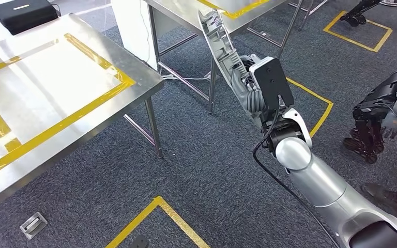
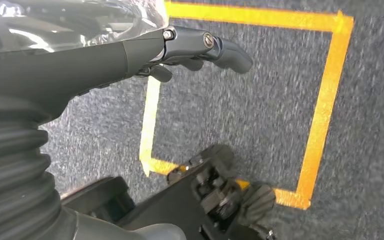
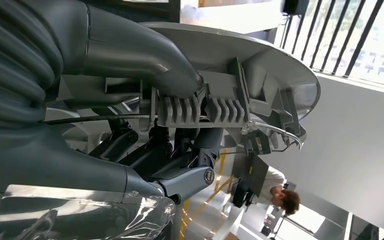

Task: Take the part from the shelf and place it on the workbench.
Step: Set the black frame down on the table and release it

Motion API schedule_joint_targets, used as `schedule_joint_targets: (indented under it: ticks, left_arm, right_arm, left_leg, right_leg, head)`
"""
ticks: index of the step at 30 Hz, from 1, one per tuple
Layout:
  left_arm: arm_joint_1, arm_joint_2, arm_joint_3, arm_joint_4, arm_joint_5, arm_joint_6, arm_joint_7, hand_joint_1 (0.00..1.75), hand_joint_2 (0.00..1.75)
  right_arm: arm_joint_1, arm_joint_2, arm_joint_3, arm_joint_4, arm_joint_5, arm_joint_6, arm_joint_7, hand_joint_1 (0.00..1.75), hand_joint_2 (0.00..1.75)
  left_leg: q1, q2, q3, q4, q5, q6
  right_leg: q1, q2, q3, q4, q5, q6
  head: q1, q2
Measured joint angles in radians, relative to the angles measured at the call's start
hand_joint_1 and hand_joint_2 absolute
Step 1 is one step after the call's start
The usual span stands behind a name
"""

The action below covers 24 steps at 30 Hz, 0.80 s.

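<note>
A: Head view, far left: what is there?
B: A steel workbench [image 1: 134, 85] marked with yellow tape, a black case [image 1: 25, 12] at its back corner. A small metal plate [image 1: 33, 225] lies on the carpet below.

A: And the part?
B: The long grey part [image 1: 221, 44] stands up in the air right of the workbench, apart from it, gripped by the right hand [image 1: 253, 98]. In the right wrist view the thumb [image 3: 130, 55] presses one ribbed face and the dark fingers [image 3: 190, 150] wrap the other.

A: The left hand?
B: The left hand [image 2: 180, 50] hangs over a taped floor square [image 2: 325, 100], fingers loosely curled, holding nothing.
</note>
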Motion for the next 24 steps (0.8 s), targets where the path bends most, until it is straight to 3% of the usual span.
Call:
schedule_joint_targets:
  ticks: [2,3,4,5,6,7,9,10,12,13,15,17,19,20,21,23,24]
  left_arm:
    - [-0.002,0.0,0.0,0.0,-0.002,0.0,-0.001,0.0,1.75]
    - [-0.002,0.0,0.0,0.0,-0.003,-0.001,-0.001,0.0,1.75]
    - [-0.001,0.0,0.0,0.0,-0.005,-0.001,-0.001,0.0,1.75]
    - [-0.001,0.0,0.0,0.0,-0.007,-0.001,-0.001,0.0,1.75]
    - [-0.001,0.0,0.0,0.0,-0.008,-0.001,0.0,0.0,1.75]
    - [-0.001,0.001,0.0,0.0,-0.009,-0.001,0.0,0.0,1.75]
    - [-0.005,0.002,0.0,0.001,-0.012,-0.001,0.0,0.0,1.75]
    - [-0.005,0.003,0.0,0.001,-0.012,-0.001,0.0,0.0,1.75]
    - [-0.003,0.003,0.0,0.001,-0.013,-0.001,0.0,0.0,1.75]
    - [0.0,0.002,0.0,0.001,-0.013,-0.001,0.0,0.0,1.75]
    - [0.0,0.002,0.0,0.002,-0.013,-0.002,0.0,0.0,1.75]
    - [-0.003,0.002,0.0,0.002,-0.014,-0.002,0.0,0.0,1.75]
    - [-0.002,0.002,0.0,0.002,-0.016,-0.002,0.001,0.0,1.75]
    - [-0.001,0.002,0.0,0.002,-0.018,-0.002,0.002,0.0,1.75]
    - [-0.001,0.002,0.0,0.002,-0.019,-0.002,0.002,0.0,1.75]
    - [-0.003,0.003,0.0,0.002,-0.022,-0.002,0.002,0.0,1.75]
    - [-0.005,0.004,0.0,0.002,-0.023,-0.002,0.003,0.0,1.75]
  right_arm:
    - [0.0,0.0,0.002,0.012,-0.003,0.004,-0.007,1.75,1.75]
    - [0.002,0.0,0.003,0.017,-0.005,0.006,-0.009,1.75,1.75]
    - [0.004,-0.001,0.003,0.023,-0.007,0.008,-0.009,1.75,1.75]
    - [0.005,-0.001,0.003,0.027,-0.008,0.009,-0.009,1.75,1.75]
    - [0.005,-0.001,0.003,0.031,-0.009,0.011,-0.009,1.75,1.75]
    - [0.005,-0.001,0.003,0.035,-0.01,0.012,-0.01,1.75,1.75]
    - [0.008,-0.001,0.006,0.042,-0.011,0.014,-0.01,1.75,1.75]
    - [0.011,-0.002,0.007,0.046,-0.011,0.015,-0.011,1.75,1.75]
    - [0.015,-0.004,0.007,0.053,-0.012,0.015,-0.01,1.75,1.75]
    - [0.015,-0.005,0.007,0.056,-0.012,0.015,-0.01,1.75,1.75]
    - [0.014,-0.005,0.007,0.059,-0.012,0.015,-0.011,1.75,1.75]
    - [0.016,-0.006,0.008,0.063,-0.012,0.016,-0.011,1.75,1.75]
    - [0.018,-0.006,0.009,0.066,-0.012,0.021,-0.011,1.75,1.75]
    - [0.018,-0.006,0.01,0.067,-0.012,0.024,-0.011,1.75,1.75]
    - [0.019,-0.006,0.01,0.067,-0.012,0.026,-0.011,1.75,1.75]
    - [0.019,-0.005,0.01,0.068,-0.013,0.03,-0.012,1.75,1.75]
    - [0.019,-0.005,0.01,0.068,-0.014,0.031,-0.013,1.75,1.75]
  left_leg:
    - [0.001,-0.007,0.005,-0.003,0.0,-0.001]
    - [0.003,-0.013,0.006,-0.003,-0.001,-0.003]
    - [0.005,-0.021,0.008,-0.001,-0.004,-0.007]
    - [0.008,-0.031,0.01,0.001,-0.007,-0.013]
    - [0.012,-0.041,0.013,0.006,-0.014,-0.021]
    - [0.016,-0.052,0.012,0.013,-0.021,-0.031]
    - [0.024,-0.072,0.003,0.032,-0.035,-0.052]
    - [0.027,-0.081,-0.003,0.036,-0.037,-0.06]
    - [0.033,-0.096,-0.007,0.036,-0.036,-0.071]
    - [0.033,-0.086,-0.012,0.041,-0.038,-0.076]
    - [0.029,-0.036,-0.048,0.108,-0.062,-0.082]
    - [0.023,0.005,-0.126,0.241,-0.102,-0.079]
    - [0.017,0.011,-0.184,0.321,-0.108,-0.069]
    - [0.011,0.012,-0.186,0.308,-0.085,-0.061]
    - [0.002,0.017,-0.167,0.258,-0.045,-0.051]
    - [-0.024,0.056,-0.108,0.134,0.019,-0.028]
    - [-0.035,0.075,-0.085,0.09,0.033,-0.017]
  right_leg:
    - [-0.004,0.0,-0.064,0.124,-0.049,0.004]
    - [-0.008,0.0,-0.091,0.172,-0.06,0.006]
    - [-0.013,0.0,-0.103,0.188,-0.053,0.009]
    - [-0.018,0.001,-0.095,0.164,-0.028,0.014]
    - [-0.025,0.005,-0.069,0.107,0.009,0.02]
    - [-0.033,0.025,-0.04,0.05,0.032,0.028]
    - [-0.042,0.066,0.0,-0.026,0.045,0.032]
    - [-0.041,0.077,0.003,-0.029,0.033,0.026]
    - [-0.035,0.057,0.005,-0.025,0.025,0.006]
    - [-0.033,0.044,0.009,-0.025,0.021,-0.003]
    - [-0.03,0.019,0.019,-0.027,0.014,-0.019]
    - [-0.018,-0.008,0.027,-0.028,0.007,-0.031]
    - [-0.006,-0.034,0.036,-0.028,-0.002,-0.04]
    - [-0.002,-0.046,0.042,-0.028,-0.006,-0.043]
    - [0.002,-0.058,0.051,-0.028,-0.012,-0.044]
    - [0.006,-0.08,0.069,-0.031,-0.022,-0.044]
    - [0.008,-0.091,0.075,-0.034,-0.026,-0.041]
  head:
    - [0.002,0.0]
    - [0.002,0.0]
    - [0.002,0.0]
    - [0.002,0.0]
    - [0.002,0.0]
    - [0.002,0.0]
    - [0.0,0.0]
    - [-0.001,0.0]
    - [-0.004,0.0]
    - [-0.005,0.0]
    - [-0.01,0.0]
    - [-0.014,0.0]
    - [-0.014,0.0]
    - [-0.014,0.0]
    - [-0.014,0.0]
    - [-0.014,0.0]
    - [-0.014,0.0]
